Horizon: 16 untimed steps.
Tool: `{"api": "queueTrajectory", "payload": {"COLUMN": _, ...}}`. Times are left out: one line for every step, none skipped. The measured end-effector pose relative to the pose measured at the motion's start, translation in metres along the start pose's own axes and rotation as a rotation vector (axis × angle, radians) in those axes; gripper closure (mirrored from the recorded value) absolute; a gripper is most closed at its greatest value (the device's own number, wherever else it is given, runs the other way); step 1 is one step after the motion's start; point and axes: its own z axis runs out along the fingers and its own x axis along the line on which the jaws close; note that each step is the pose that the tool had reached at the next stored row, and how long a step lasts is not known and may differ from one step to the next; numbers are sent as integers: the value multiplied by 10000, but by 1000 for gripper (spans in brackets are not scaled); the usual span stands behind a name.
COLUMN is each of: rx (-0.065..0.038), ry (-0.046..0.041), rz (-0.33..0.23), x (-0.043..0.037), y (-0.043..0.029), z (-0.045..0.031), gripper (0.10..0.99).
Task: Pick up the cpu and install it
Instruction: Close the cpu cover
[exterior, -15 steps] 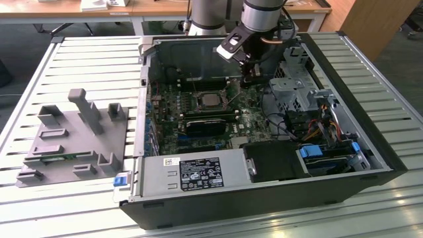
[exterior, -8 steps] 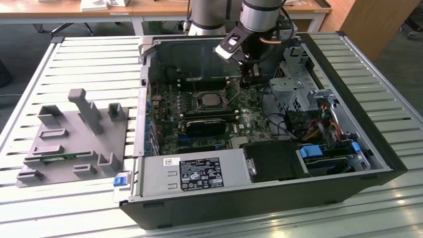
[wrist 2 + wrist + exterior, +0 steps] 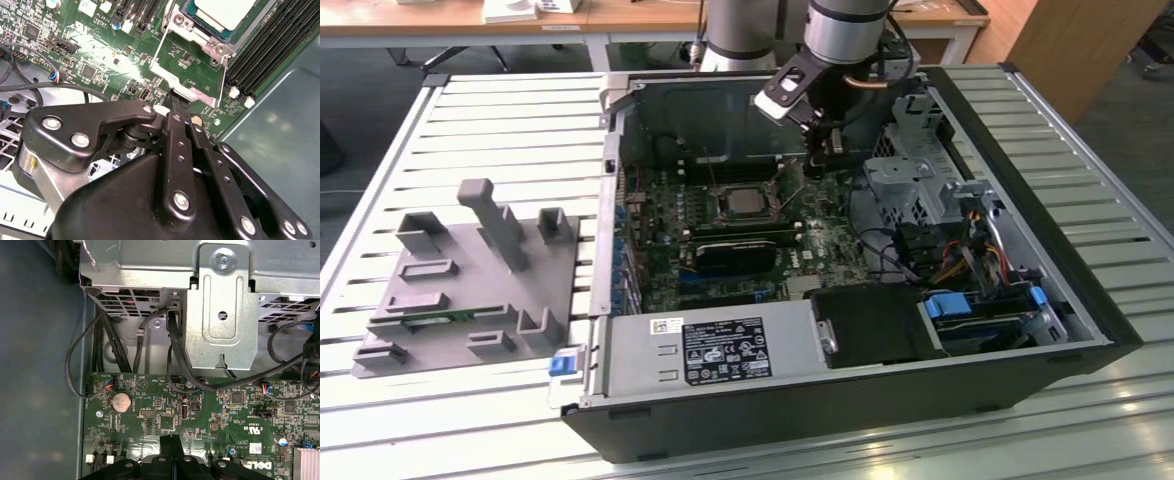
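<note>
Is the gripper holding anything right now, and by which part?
Nothing seems held: the gripper is shut, fingertips together. The cpu lies in its socket, apart from the gripper.

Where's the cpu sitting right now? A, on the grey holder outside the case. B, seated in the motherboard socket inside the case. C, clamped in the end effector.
B: the cpu lies silver side up inside the socket's metal frame, and the end effector sits shut beside that frame's edge.
</note>
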Motion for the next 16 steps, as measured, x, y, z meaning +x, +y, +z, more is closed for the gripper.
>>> {"api": "queueTrajectory", "payload": {"rx": 0, "ry": 0, "rz": 1, "x": 0, "y": -2, "z": 0, "gripper": 980}}
{"api": "queueTrajectory", "payload": {"rx": 0, "ry": 0, "rz": -1, "x": 0, "y": -4, "z": 0, "gripper": 980}}
{"api": "queueTrajectory", "payload": {"rx": 0, "ry": 0, "rz": -2, "x": 1, "y": -9, "z": 0, "gripper": 980}}
{"api": "queueTrajectory", "payload": {"rx": 0, "ry": -1, "rz": -1, "x": 1, "y": -18, "z": 0, "gripper": 980}}
{"api": "queueTrajectory", "payload": {"rx": 0, "ry": 0, "rz": -1, "x": 0, "y": -31, "z": -1, "gripper": 980}}
{"api": "queueTrajectory", "payload": {"rx": 0, "ry": 1, "rz": -1, "x": 0, "y": -36, "z": 0, "gripper": 980}}
{"api": "queueTrajectory", "payload": {"rx": 0, "ry": 1, "rz": -1, "x": 0, "y": -40, "z": 0, "gripper": 980}}
{"api": "queueTrajectory", "payload": {"rx": 0, "ry": 0, "rz": -1, "x": 1, "y": -42, "z": 0, "gripper": 980}}
{"api": "queueTrajectory", "payload": {"rx": 0, "ry": 0, "rz": -1, "x": 1, "y": -45, "z": -1, "gripper": 980}}
{"api": "queueTrajectory", "payload": {"rx": 0, "ry": 0, "rz": -1, "x": 1, "y": -46, "z": -1, "gripper": 980}}
{"api": "queueTrajectory", "payload": {"rx": 0, "ry": 1, "rz": -2, "x": 1, "y": -47, "z": 0, "gripper": 980}}
{"api": "queueTrajectory", "payload": {"rx": 0, "ry": 0, "rz": -2, "x": 1, "y": -49, "z": -1, "gripper": 980}}
{"api": "queueTrajectory", "payload": {"rx": 0, "ry": 0, "rz": -1, "x": 1, "y": -50, "z": -1, "gripper": 980}}
{"api": "queueTrajectory", "payload": {"rx": 0, "ry": 0, "rz": 0, "x": 1, "y": -53, "z": -1, "gripper": 980}}
{"api": "queueTrajectory", "payload": {"rx": 0, "ry": 0, "rz": 0, "x": 1, "y": -56, "z": -1, "gripper": 980}}
{"api": "queueTrajectory", "payload": {"rx": 0, "ry": 0, "rz": -1, "x": 1, "y": -59, "z": -1, "gripper": 980}}
